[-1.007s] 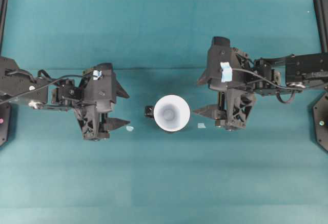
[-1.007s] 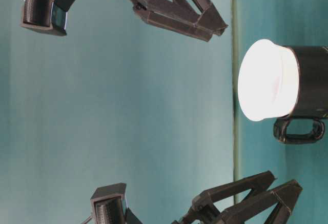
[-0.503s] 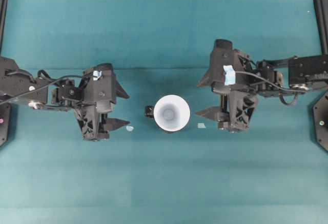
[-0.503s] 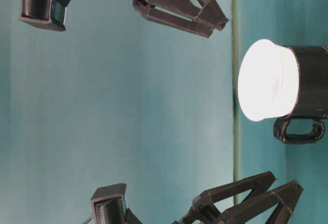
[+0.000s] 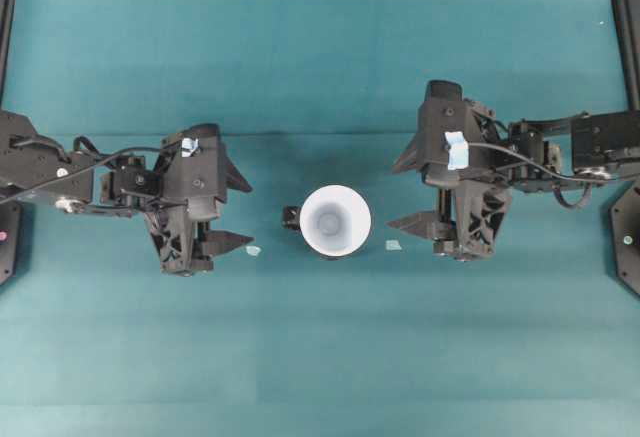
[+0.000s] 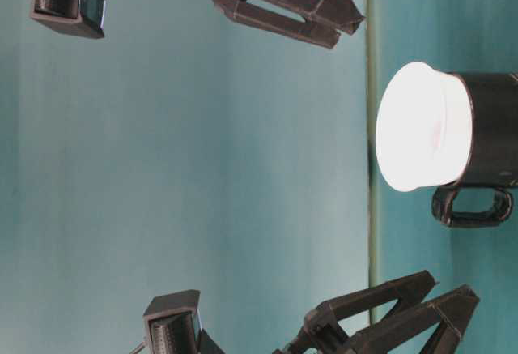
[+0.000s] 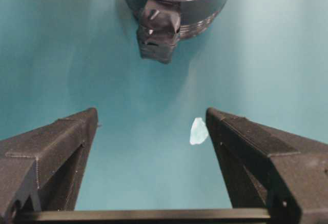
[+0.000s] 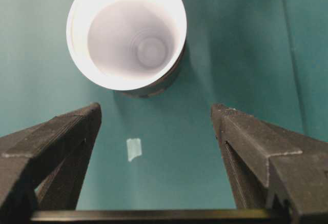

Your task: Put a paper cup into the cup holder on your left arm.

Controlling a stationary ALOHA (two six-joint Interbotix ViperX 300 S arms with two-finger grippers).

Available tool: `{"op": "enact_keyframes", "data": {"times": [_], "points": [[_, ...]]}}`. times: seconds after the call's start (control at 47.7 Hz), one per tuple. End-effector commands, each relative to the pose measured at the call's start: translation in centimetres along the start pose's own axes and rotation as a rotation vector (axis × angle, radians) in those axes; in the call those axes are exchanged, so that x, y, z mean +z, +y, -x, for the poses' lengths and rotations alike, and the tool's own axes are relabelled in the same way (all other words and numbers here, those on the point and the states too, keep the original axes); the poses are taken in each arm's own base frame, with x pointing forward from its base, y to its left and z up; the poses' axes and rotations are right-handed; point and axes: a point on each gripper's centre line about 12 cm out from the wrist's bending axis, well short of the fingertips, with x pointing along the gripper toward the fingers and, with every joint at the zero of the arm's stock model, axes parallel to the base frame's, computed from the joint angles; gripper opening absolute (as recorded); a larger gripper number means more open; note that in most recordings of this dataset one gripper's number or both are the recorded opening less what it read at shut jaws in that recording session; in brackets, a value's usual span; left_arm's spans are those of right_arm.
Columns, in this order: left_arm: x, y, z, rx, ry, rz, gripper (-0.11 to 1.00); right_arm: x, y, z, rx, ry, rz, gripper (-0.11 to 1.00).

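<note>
Table (image 5: 320,357): matte teal cloth, flat, faint creases.

Left arm (image 5: 60,172) and right arm (image 5: 590,147): black, angular printed plastic, ribbed webbing on the gripper bodies, a blue tape tab on each wrist camera housing.

Left gripper (image 5: 243,214): jaws spread wide, nothing between them, tips aimed toward the centre, apart from the holder. Right gripper (image 5: 398,195): jaws likewise spread, empty, facing the cup from the other side, near but not touching.

Holder (image 7: 197,11): glossy black cylinder, upright on the table at centre, between the two grippers. Its lug (image 5: 290,219) sticks out toward the left gripper; in the table-level view it reads as a small loop handle (image 6: 472,207).

Cup (image 5: 335,220): white paper, tapered, smooth wide rim, seated in the holder with its upper part rising above the black wall. Long axis vertical, mouth up, small flat base visible inside from the right wrist view. Whether the base reaches the holder's floor cannot be told.

Two pale tape scraps on the cloth, one (image 5: 254,251) by the left fingertips, one (image 5: 393,245) by the right.
</note>
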Motion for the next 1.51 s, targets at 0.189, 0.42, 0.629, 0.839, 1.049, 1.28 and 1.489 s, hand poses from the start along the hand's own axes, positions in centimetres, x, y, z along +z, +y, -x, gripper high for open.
{"op": "enact_keyframes", "data": {"times": [0.189,0.42,0.629,0.839,1.049,1.28,1.489], "points": [[0.31,-0.10,0.14,-0.002,-0.012,-0.005,0.91,0.55,0.17,0.65,0.003,-0.026,0.011,0.91],[0.27,-0.10,0.10,-0.002,-0.011,-0.005,0.91,0.57,0.17,0.65,0.003,-0.027,0.013,0.91],[0.28,-0.30,0.10,-0.007,-0.011,-0.009,0.91,0.43,0.17,0.61,0.003,-0.023,0.013,0.90],[0.28,-0.71,0.11,-0.016,-0.011,-0.017,0.91,0.37,0.16,0.60,0.003,-0.021,0.010,0.90],[0.30,-0.71,0.11,-0.016,-0.013,-0.017,0.91,0.51,0.16,0.69,0.003,-0.032,0.007,0.90],[0.30,-0.76,0.11,-0.017,-0.013,-0.018,0.91,0.18,0.15,0.82,0.003,-0.030,-0.001,0.90],[0.43,-0.76,0.18,-0.017,-0.020,-0.018,0.91,-0.21,0.14,1.06,0.003,-0.030,-0.001,0.90]]}}
